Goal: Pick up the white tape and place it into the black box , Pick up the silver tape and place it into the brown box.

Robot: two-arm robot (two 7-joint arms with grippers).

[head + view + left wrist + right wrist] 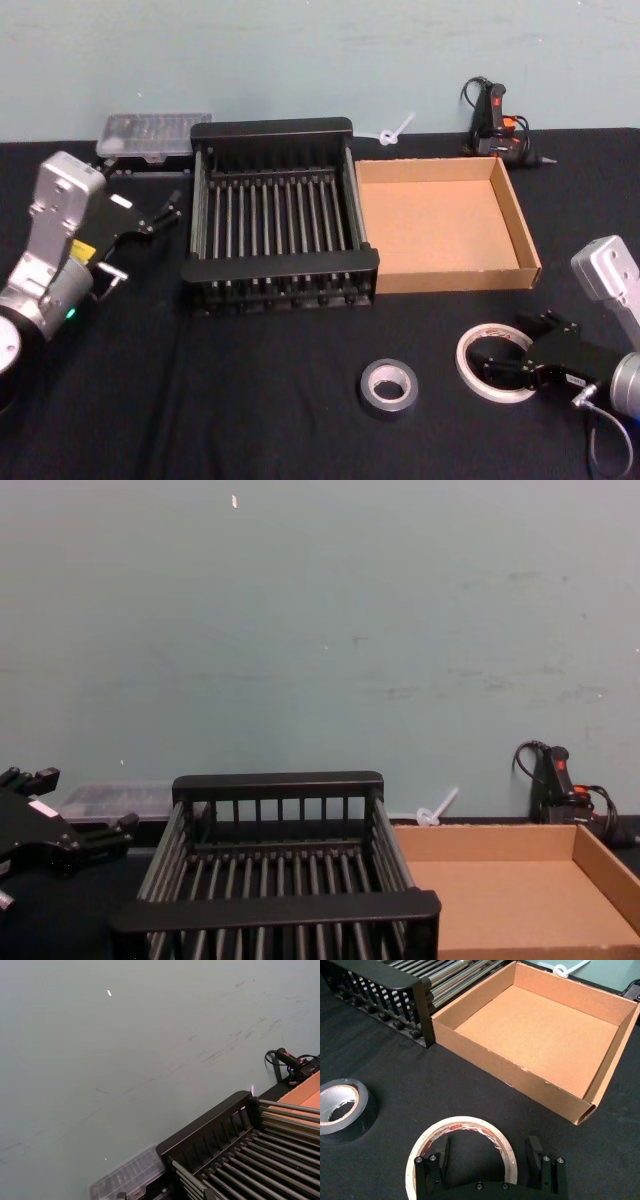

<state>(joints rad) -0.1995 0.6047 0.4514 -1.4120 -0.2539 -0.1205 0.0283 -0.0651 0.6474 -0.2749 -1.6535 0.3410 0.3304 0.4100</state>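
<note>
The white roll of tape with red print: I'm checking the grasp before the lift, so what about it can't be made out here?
- White roll of tape with red print: in the right wrist view its near side is covered by the open right gripper.
- In the head view that gripper covers its right edge.
- Finger contact with the roll: cannot be told in either view.
- Red print: too small to read.

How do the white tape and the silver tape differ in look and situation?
The white tape is a wide, thin ring with red print; the silver tape is smaller, thicker-walled and grey. The open right gripper straddles the white tape's rim; the silver tape lies alone. Both lie flat on the black table, outside the boxes.
</note>
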